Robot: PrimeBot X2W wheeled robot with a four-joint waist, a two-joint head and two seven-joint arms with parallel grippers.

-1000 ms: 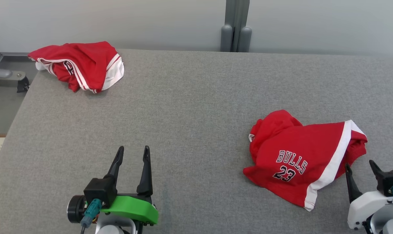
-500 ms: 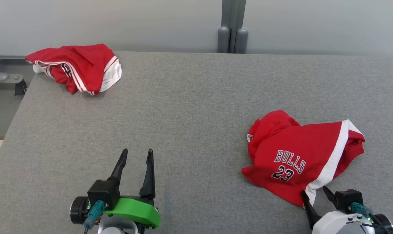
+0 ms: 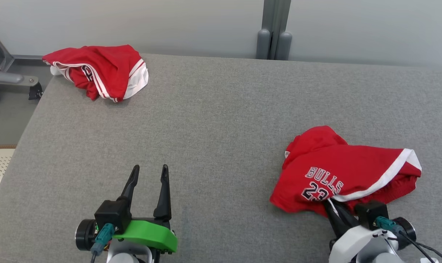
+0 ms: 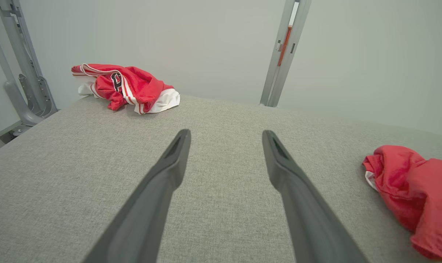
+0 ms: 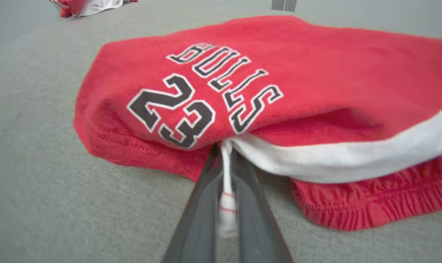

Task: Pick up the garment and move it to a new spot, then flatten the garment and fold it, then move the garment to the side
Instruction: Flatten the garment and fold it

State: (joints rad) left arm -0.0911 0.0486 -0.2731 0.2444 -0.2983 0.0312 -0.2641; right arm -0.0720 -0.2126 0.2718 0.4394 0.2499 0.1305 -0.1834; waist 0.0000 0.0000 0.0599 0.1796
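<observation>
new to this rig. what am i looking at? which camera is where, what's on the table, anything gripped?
A two-armed wheeled robot; each arm ends in a two-fingered pincer. The wide shot comes from its head camera, looking down at a grey padded table. The other two come from wrist cameras, looking along each arm's fingers. Two crumpled red garments lie there: the Bulls 23 garment near the robot's right, and a red-and-white garment at the far left corner. The left pincer is open, holding nothing. The right pincer is shut on the white-trimmed edge of the Bulls 23 garment.

Red garment: soft matt knit cloth; table: rough grey woven fabric.
</observation>
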